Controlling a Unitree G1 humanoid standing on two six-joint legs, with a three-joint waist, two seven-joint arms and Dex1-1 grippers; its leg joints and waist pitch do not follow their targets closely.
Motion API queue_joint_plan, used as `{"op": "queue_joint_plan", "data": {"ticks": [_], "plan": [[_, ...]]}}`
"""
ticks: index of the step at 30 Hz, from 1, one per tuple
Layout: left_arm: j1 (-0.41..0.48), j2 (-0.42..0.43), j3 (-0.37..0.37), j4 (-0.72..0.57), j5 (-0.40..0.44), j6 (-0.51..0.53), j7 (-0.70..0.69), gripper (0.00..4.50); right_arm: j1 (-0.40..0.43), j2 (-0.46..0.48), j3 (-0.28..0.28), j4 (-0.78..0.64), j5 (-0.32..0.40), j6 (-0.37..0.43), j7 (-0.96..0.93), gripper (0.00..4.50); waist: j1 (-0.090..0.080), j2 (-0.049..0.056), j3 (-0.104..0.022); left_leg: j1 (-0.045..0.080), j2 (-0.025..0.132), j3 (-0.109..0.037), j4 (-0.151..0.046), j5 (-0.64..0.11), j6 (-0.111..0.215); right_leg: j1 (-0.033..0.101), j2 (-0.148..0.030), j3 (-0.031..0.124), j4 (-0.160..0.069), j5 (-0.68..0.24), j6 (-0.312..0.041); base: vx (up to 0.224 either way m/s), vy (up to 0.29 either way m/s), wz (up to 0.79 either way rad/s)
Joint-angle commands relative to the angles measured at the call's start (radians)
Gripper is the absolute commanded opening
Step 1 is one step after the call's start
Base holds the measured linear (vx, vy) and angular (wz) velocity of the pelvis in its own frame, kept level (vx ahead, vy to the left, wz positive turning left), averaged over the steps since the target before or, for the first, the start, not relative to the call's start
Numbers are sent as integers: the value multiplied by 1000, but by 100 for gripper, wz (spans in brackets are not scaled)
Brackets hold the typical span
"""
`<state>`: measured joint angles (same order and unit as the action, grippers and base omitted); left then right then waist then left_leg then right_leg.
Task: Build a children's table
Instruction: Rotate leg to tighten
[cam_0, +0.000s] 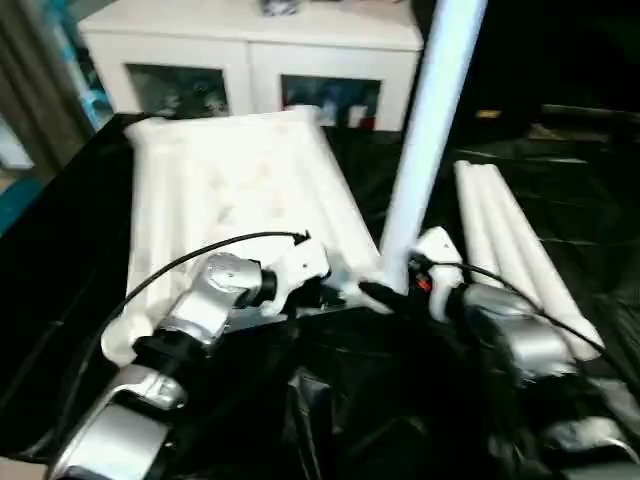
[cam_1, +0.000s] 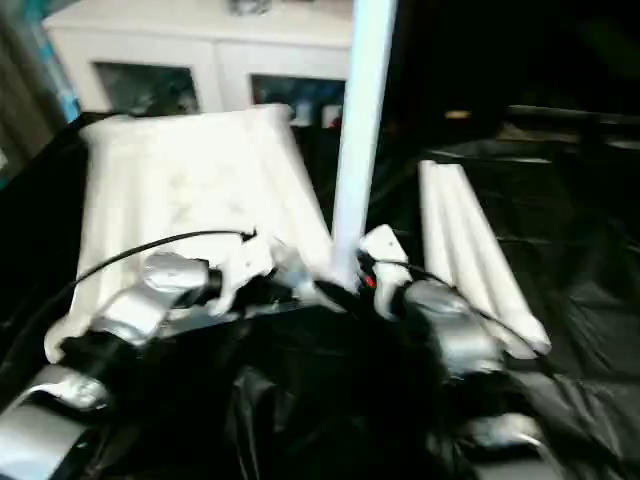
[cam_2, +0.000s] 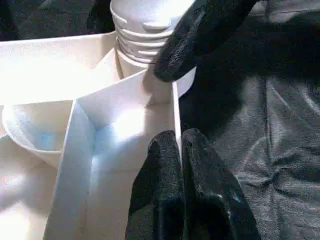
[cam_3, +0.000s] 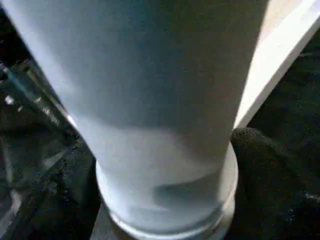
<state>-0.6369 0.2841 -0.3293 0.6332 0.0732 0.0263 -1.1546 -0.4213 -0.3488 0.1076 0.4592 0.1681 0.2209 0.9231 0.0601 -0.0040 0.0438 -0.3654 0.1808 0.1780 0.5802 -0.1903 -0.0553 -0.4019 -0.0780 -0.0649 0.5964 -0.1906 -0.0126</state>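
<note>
The tabletop (cam_0: 235, 190) lies underside up on the black-covered worktop (cam_0: 60, 250), its ribs facing the camera. One leg (cam_0: 425, 140) stands upright in the near corner socket on the robot's right side, rising out of the top of the picture. In the left wrist view the ribbed base of this leg (cam_2: 142, 30) sits in the rounded socket, beside the thin ribs of the tabletop.

The left hand (cam_2: 181, 145) is clenched, its two black fingers pressed together and pinching the thin edge wall of the tabletop next to that socket. The right hand (cam_0: 385, 295) sits at the foot of the upright leg, with one black finger (cam_2: 200, 35) lying against the ribbed base. Whether this hand grips the leg or has let go cannot be told from the pictures.

Three more legs (cam_0: 515, 245) lie side by side on the worktop to the robot's right, well apart from the tabletop.

Behind the worktop stands a white cabinet (cam_0: 250, 45) with glass doors.
</note>
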Motion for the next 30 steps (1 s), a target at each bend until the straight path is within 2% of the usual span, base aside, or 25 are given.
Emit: {"op": "queue_joint_plan", "data": {"ticks": [1,2,3,6,9,12,14,17,20,21,22,23,25,26,27,29,30], "plan": [[32,2,-30,7,-5,-4,-56,0,14,-31,-2,-35,14,24,36,394,8,-2,-69,7,55,-8,-46,-21,168,63,-68,44,-30,172,-327,0,0,0],[35,6,-30,0,-9,-2,-65,0,20,-42,-3,-47,21,32,54,394,8,-2,-67,6,56,-8,-48,-36,166,62,-70,44,-32,148,-326,0,0,0],[36,8,-30,-5,-12,2,-73,0,25,-51,-3,-56,27,38,70,394,10,-1,-64,6,58,-8,-51,-72,152,61,-72,43,-38,86,-319,0,0,0],[39,13,-32,-13,-21,1,-88,0,35,-62,-1,-74,44,51,104,394,11,-2,-57,10,60,-8,-58,-162,99,58,-72,45,-52,-59,-296,0,0,0],[40,10,-30,-13,-24,0,-86,0,35,-46,-13,-80,74,61,113,359,8,-3,-55,10,58,-8,-61,-192,68,56,-74,47,-60,-136,-270,0,0,0],[40,3,-28,-9,-21,-1,-74,0,43,-36,-8,-91,81,71,121,354,6,-5,-56,8,57,-9,-61,-177,60,56,-73,48,-58,-128,-259,0,0,0],[40,-1,-27,-4,-16,-1,-64,0,52,-29,-5,-95,83,79,117,320,4,-5,-58,8,57,-8,-59,-156,66,56,-72,47,-55,-98,-263,0,0,0],[38,-13,-22,3,-7,11,-29,0,75,-12,-9,-99,84,89,89,297,8,-7,-60,8,57,-7,-56,-122,81,57,-72,48,-49,-51,-269,0,0,0],[24,-34,-14,28,6,29,28,0,89,18,-11,-70,58,75,16,287,6,-9,-57,8,56,-7,-59,-141,77,54,-73,47,-55,-92,-263,0,0,0],[21,-39,-11,33,9,34,42,0,90,25,-10,-60,48,69,-9,284,4,-7,-51,11,55,-7,-62,-178,63,51,-75,47,-64,-163,-250,0,0,0],[5,-61,-6,57,21,49,96,0,80,60,-18,-9,10,48,-116,282,0,-8,-47,12,55,-8,-66,-218,40,48,-76,47,-73,-252,-230,0,0,0],[4,-62,-5,59,22,50,100,0,80,62,-19,-6,9,47,-122,282,-1,-7,-45,16,54,-8,-67,-245,28,45,-76,47,-79,-299,-219,0,0,0],[-15,-87,2,86,36,65,168,0,64,97,-36,41,-9,46,-223,281,-9,-9,-35,26,51,-15,-73,-342,-3,38,-78,45,-98,-486,-163,0,0,0],[-47,-133,18,129,53,96,276,0,31,156,-77,99,-19,60,-369,280,-11,-6,-33,30,51,-17,-74,-363,-11,34,-78,44,-102,-522,-150,0,0,0],[-60,-151,24,145,57,108,319,0,17,179,-93,122,-22,63,-425,280,-19,-8,-34,40,48,-21,-72,-400,-26,26,-78,41,-110,-585,-128,-60,7,-1],[-85,-189,41,177,63,133,410,0,-15,216,-117,172,-30,66,-529,280,-21,-6,-37,39,46,-24,-74,-399,-27,29,-78,37,-118,-601,-106,-61,10,-1],[-95,-206,49,189,61,141,442,0,-33,232,-123,197,-34,68,-571,280,-25,0,-33,41,46,-26,-75,-418,-29,23,-76,34,-122,-609,-101,-51,20,-2]]}}
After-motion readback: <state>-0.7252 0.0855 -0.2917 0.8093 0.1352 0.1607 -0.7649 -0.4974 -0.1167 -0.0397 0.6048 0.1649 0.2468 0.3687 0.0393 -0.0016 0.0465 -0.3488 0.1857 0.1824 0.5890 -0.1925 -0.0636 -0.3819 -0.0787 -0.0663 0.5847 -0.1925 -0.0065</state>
